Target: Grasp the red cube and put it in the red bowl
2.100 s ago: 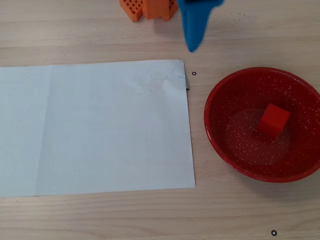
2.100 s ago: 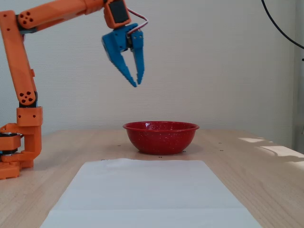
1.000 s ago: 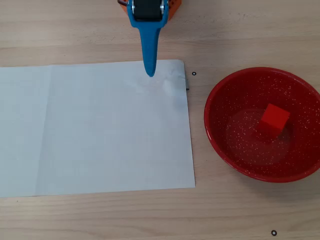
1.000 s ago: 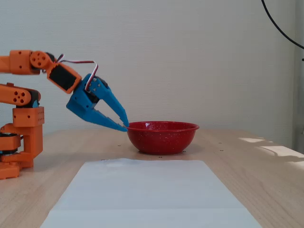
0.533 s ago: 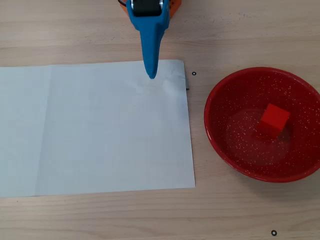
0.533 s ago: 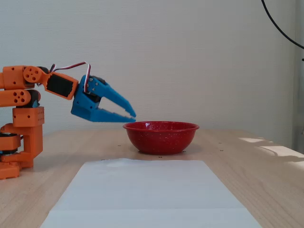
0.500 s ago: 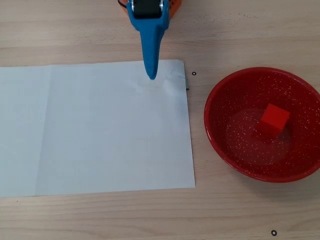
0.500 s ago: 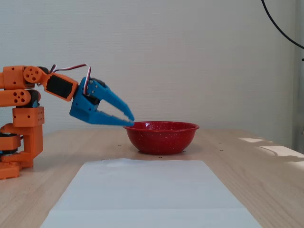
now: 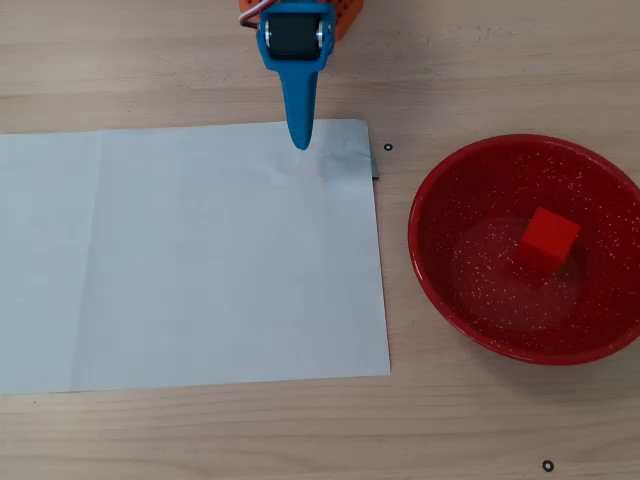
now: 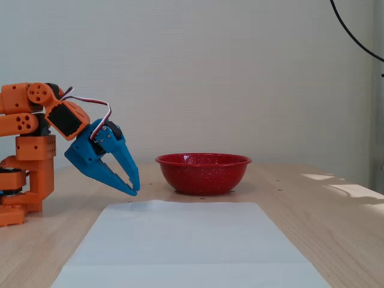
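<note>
Gripper [image 10: 133, 191]: blue, two-fingered, empty, tips nearly together with only a narrow gap between them in the fixed view. It points down and hangs low over the table, apart from the red bowl [image 10: 203, 174], on the bowl's left in that view. In the overhead view the gripper [image 9: 300, 143] sits at the far edge of the white paper sheet [image 9: 190, 255], well apart from the bowl.

Arm [image 10: 33, 129]: orange, folded back toward its base, wrist tipped downward.

Red cube [image 9: 547, 239]: lies inside the red bowl [image 9: 430, 260], right of the bowl's centre in the overhead view, on the speckled floor. It is hidden by the bowl's wall in the fixed view.

Table [image 9: 480, 70]: light wood, carrying the paper sheet to the left of the bowl, the two just beside each other without touching.

Status, as a judgement: the placement looks complete.

Risks, as a judgement:
- A sideways sweep of the low gripper toward the bowl could knock its rim and shift it or tip the cube out.
- A further drop could press the tips onto the paper and crease or drag the sheet.
</note>
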You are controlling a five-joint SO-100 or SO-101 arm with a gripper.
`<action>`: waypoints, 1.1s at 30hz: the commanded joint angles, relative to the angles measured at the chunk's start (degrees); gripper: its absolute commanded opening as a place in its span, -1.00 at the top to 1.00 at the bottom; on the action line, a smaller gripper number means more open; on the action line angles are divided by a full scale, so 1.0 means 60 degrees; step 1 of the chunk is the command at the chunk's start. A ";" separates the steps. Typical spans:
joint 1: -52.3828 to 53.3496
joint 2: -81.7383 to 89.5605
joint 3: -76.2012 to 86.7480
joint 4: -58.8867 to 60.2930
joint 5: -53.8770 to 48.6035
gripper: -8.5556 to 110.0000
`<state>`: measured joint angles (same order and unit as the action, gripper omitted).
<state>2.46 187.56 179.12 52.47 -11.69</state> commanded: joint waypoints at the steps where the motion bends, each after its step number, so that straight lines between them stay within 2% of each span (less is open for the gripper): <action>1: -0.0220 0.0190 0.0146 -0.0044 -0.0278 0.85; 33: -0.0234 0.0176 0.0146 0.0059 -0.0469 0.85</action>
<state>2.46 187.47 179.21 52.47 -13.80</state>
